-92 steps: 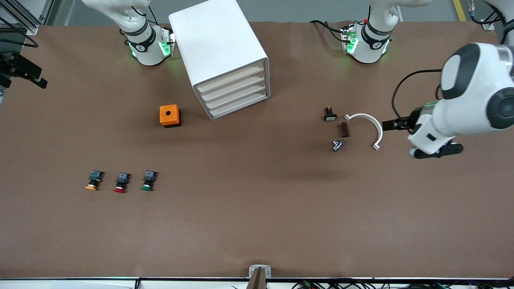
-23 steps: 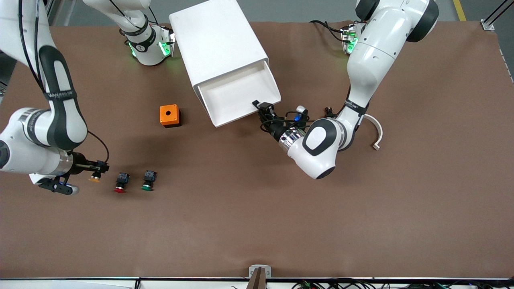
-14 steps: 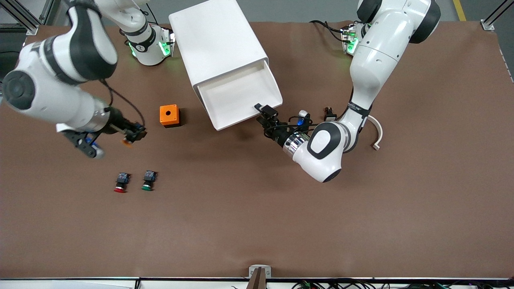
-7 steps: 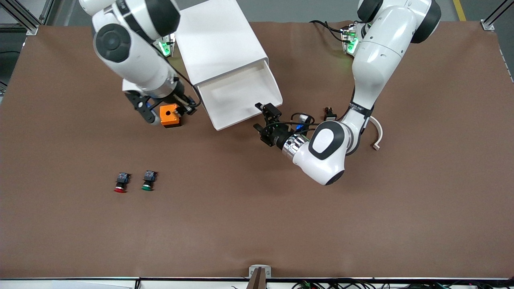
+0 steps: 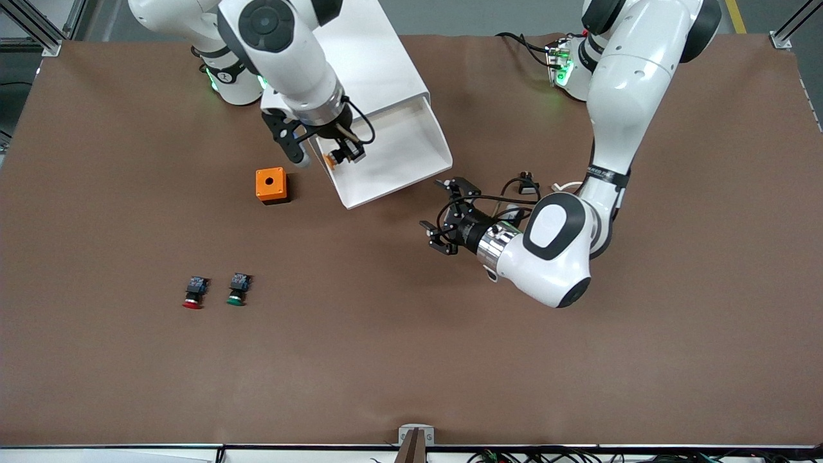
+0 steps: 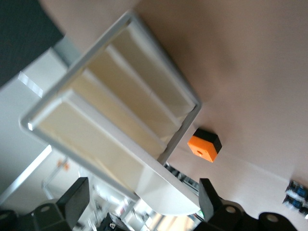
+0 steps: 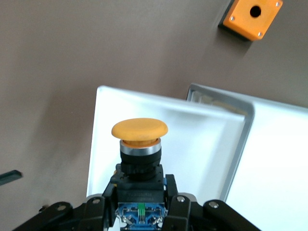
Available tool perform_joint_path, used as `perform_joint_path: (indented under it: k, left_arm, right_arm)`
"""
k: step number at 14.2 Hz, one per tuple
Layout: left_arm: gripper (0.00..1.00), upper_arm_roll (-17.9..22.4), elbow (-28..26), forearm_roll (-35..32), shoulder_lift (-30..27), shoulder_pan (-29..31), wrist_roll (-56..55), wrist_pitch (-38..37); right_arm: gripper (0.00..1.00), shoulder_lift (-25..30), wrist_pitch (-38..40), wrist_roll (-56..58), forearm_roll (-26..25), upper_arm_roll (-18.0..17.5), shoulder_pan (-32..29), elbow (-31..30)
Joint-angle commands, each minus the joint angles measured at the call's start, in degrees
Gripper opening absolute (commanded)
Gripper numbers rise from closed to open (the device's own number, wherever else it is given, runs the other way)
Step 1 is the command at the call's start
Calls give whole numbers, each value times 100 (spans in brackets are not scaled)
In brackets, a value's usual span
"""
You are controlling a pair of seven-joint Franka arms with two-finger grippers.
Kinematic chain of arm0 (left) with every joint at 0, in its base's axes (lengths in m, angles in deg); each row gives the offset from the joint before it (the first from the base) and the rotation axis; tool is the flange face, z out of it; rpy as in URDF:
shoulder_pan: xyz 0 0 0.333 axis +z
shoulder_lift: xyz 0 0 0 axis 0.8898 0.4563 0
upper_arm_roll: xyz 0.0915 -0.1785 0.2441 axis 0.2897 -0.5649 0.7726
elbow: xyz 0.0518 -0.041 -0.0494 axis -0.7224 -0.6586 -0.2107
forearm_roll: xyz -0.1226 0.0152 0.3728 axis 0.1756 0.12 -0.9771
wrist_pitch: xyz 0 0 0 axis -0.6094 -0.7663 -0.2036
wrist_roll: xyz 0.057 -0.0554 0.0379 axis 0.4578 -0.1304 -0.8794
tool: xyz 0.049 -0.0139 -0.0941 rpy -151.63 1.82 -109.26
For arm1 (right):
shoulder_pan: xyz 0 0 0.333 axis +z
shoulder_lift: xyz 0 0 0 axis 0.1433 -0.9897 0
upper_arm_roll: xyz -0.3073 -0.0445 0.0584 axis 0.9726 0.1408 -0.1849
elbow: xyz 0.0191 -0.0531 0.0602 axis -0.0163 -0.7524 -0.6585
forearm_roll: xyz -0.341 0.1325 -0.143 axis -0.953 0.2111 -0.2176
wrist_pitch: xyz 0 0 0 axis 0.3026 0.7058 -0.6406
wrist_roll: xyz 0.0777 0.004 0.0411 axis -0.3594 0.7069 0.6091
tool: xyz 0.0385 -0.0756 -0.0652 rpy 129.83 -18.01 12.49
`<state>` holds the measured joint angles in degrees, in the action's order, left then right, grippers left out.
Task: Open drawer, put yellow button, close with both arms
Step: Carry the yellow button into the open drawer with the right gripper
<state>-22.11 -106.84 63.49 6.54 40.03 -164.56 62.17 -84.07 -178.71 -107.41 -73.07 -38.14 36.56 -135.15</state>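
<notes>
We see the right end effector (image 5: 341, 154) over the open drawer (image 5: 411, 145) — it grips the yellow button (image 7: 139, 130), cap outward. The left end effector (image 5: 448, 218) hangs spread open, holding nothing, over the tabletop (image 5: 411, 354) near the drawer.

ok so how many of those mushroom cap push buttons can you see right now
3. The yellow button is held by the right gripper over the open drawer. The red button and green button sit side by side on the table, toward the right arm's end.
</notes>
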Motion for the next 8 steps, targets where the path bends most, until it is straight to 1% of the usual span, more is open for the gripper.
perform_joint_path:
  k: [1,4,6,7,8]
  left_arm:
    - [100,88,-67,-713,-428,-56,1215,367]
    - [100,62,-102,-1732,-797,-170,2387,946]
    - [100,35,-102,-2418,-868,-319,2713,1342]
    - [100,44,-119,-2839,-973,-494,2741,1536]
    - [100,44,-128,-3487,-1052,-739,2732,1747]
  right_arm:
    - [0,16,-386,-454,-132,72,309,-204]
    - [0,-81,-642,-797,-158,72,555,-293]
    - [0,-169,-739,-990,-202,72,661,-293]
    - [0,-239,-800,-1096,-220,72,731,-293]
    - [0,-318,-896,-1227,-264,72,810,-293]
